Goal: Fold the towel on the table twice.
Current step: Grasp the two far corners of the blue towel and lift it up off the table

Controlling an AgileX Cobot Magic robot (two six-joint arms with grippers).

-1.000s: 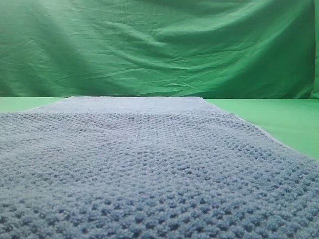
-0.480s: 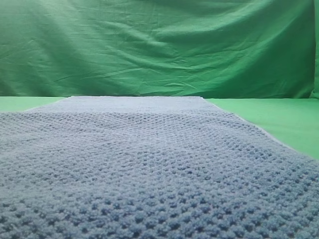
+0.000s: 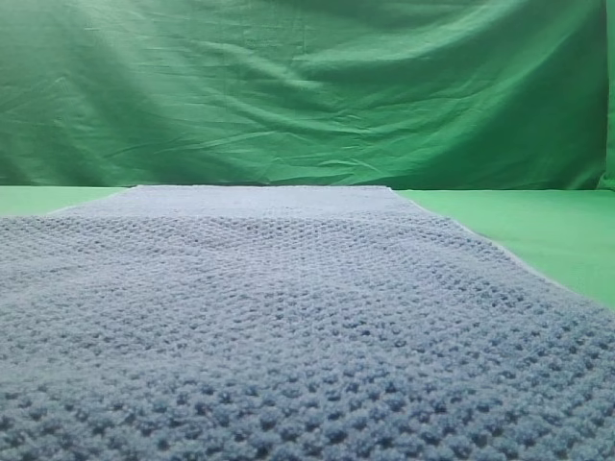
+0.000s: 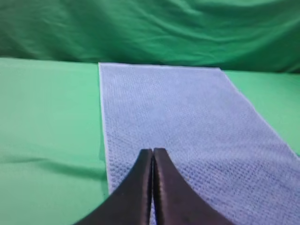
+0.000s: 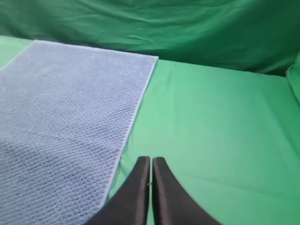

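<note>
Flat out, the towel (image 3: 288, 317) lies unfolded on the green counter (image 3: 538, 230).

Behind, a wrinkled green backdrop (image 3: 307, 86) fills the twelve o'clock side. The blue-grey waffle cloth runs lengthwise from six toward twelve o'clock, one layer, edges straight. From its wrist view, the left tool (image 4: 153, 154) sits over the towel's near left part, just inside the nine o'clock edge, fingers pressed together, pinching nothing. The right tool (image 5: 150, 163), likewise pressed together, sits over bare counter just past the three o'clock edge.
</note>
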